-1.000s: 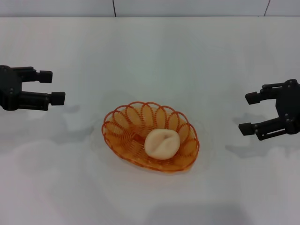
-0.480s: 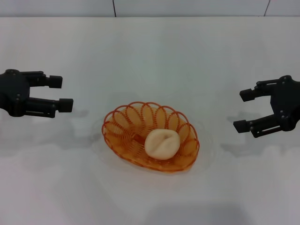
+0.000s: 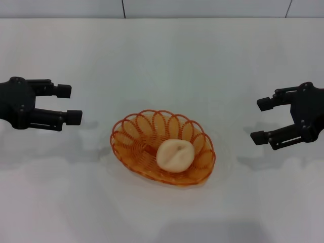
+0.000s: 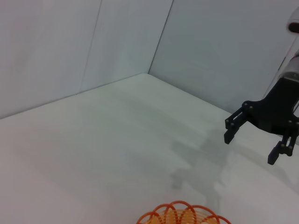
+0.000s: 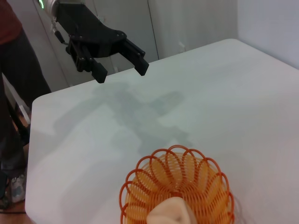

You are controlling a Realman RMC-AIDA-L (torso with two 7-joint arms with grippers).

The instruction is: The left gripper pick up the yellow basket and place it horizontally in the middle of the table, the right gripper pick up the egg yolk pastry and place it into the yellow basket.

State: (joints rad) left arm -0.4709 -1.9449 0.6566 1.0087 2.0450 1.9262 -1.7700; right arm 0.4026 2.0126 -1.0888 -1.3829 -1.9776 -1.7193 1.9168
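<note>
The left end effector [image 3: 69, 104] is seen released, its two black fingers spread apart with nothing between them, held above the counter [image 3: 162, 61] and pointing inward toward the middle. Inward of it and a little nearer the robot, well apart from its fingertips, the orange basket [image 3: 132, 143] is set on the counter, lying at a slight slant across the middle. The egg yolk pastry [image 3: 175, 155] is found inside the basket, resting on the woven base toward the end of the basket that lies farther from this end effector. Beyond the basket, the right end effector [image 3: 259, 120] is likewise seen released, fingers parted and empty, pointing inward and well apart from the basket's rim. The pastry lies closer to this end effector than to the left one. In the right wrist view a dark-clothed figure [image 5: 16, 93] is seen beside the counter's far edge, behind the left end effector. No brand, label or writing can be read on any item.
</note>
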